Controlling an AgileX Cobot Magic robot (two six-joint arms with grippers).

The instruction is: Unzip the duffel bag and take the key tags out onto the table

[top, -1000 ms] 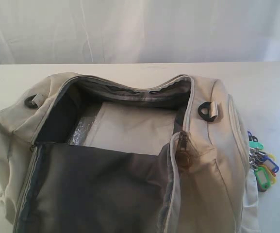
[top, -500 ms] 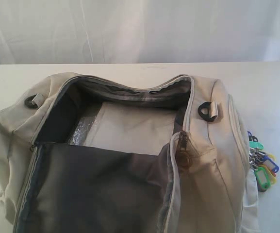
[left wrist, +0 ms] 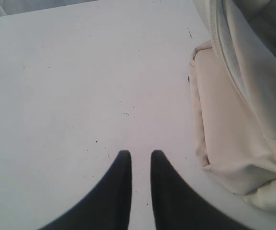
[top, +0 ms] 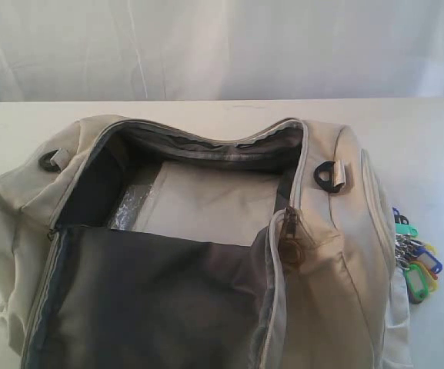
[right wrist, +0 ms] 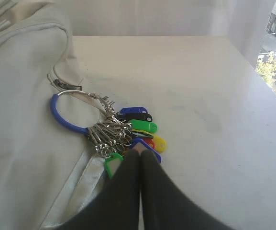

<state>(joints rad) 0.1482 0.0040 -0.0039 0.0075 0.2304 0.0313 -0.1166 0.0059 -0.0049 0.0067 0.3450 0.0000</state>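
Table (top: 206, 111): smooth, flat, white.
Duffel bag (top: 337, 284): soft cream fabric, unzipped, dark lining; centre of the exterior view.
Key tags (top: 415, 261): glossy coloured plastic on metal rings; right edge, against the bag, well beyond the right gripper (right wrist: 141, 152) tips.
Right jaws: clenched, empty.
Left gripper (left wrist: 140, 154): slightly parted, empty.

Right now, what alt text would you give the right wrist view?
A bunch of coloured key tags on a blue loop lies on the white table, against the side of the cream duffel bag. The shut right gripper points at them.
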